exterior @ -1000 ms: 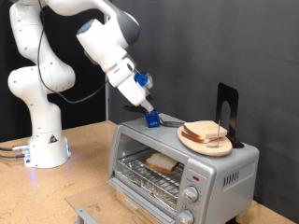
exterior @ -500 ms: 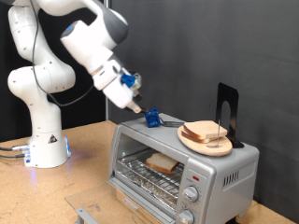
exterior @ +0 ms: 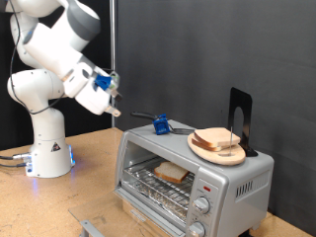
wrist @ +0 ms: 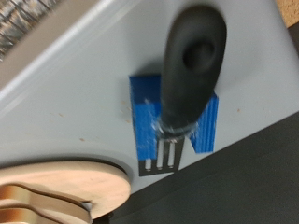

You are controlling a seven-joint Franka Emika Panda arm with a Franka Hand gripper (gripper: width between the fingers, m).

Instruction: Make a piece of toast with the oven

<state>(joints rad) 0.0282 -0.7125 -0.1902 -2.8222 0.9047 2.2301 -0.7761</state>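
Exterior view: the arm is swung toward the view's left, and the hand (exterior: 115, 97) hangs in the air above the counter (exterior: 94, 163), to the left of the oven (exterior: 193, 178) and clear of it. The fingers look small and blurred from here, so I cannot tell whether they are apart or together, and nothing can be made out between them.

The oven sits on the counter at the lower right of this view, with its glass door dropped open. One slice of toast (exterior: 172, 172) lies on the wire rack (exterior: 158, 184) inside, pale on its face with a brown crust. Two round knobs (exterior: 200, 217) sit one above the other on the front panel, with a small red mark just above them.

On the oven's top, a round wooden plate (exterior: 218, 150) carries more slices of bread (exterior: 217, 139), stacked. Behind the plate stands a black upright stand (exterior: 240, 117). Near the left end of the oven top lies a slotted spatula, with a dark handle and a blue block around its middle.

Wrist view shows that spatula (wrist: 187, 65) up close: the black handle runs over a blue block (wrist: 204, 123) on the grey oven top (wrist: 75, 103), and what seems to be a flat, slotted blade sticks out just past it. The plate's edge (wrist: 65, 182) shows in one corner, near the block but not touching it.
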